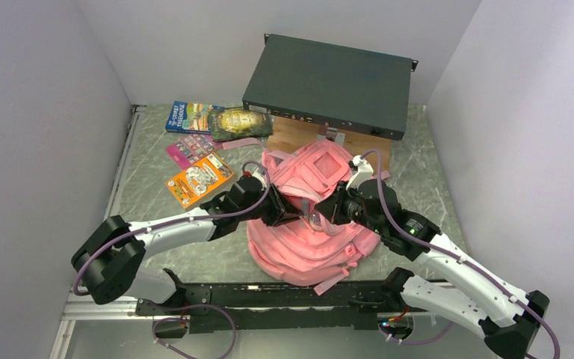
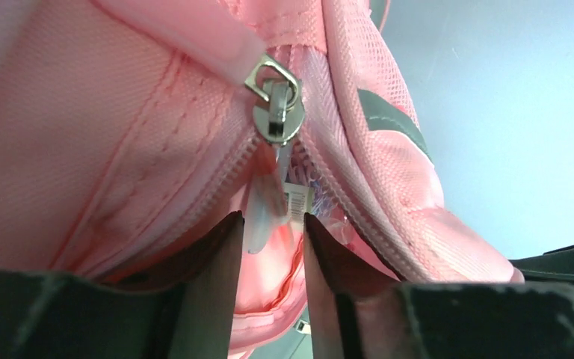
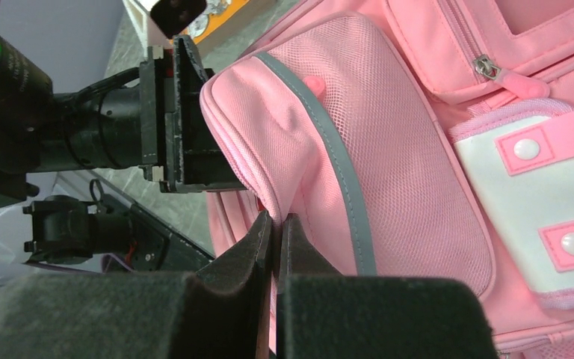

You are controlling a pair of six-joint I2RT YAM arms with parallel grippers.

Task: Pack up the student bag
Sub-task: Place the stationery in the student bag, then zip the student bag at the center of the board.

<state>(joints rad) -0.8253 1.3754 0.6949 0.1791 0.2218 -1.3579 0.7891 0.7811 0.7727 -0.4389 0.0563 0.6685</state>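
Note:
The pink student bag (image 1: 306, 243) lies in the middle of the table between both arms. My left gripper (image 1: 290, 212) is at its left side. In the left wrist view it (image 2: 269, 218) stands open just below the metal zip slider (image 2: 276, 116), and its jaws hold nothing. A clear plastic tag and a barcode label (image 2: 297, 200) hang in the parted zip above the fingertips. My right gripper (image 1: 321, 214) is shut on a fold of bag fabric beside the mesh side pocket (image 3: 389, 149). In the right wrist view the pink cloth is pinched between its fingers (image 3: 276, 218).
At the back left lie a blue book (image 1: 189, 116), a dark green packet (image 1: 241, 123), a pink sheet (image 1: 188, 149) and an orange booklet (image 1: 199, 179). A dark flat rack unit (image 1: 329, 86) rests on a wooden box (image 1: 295, 134) behind the bag. White walls enclose the table.

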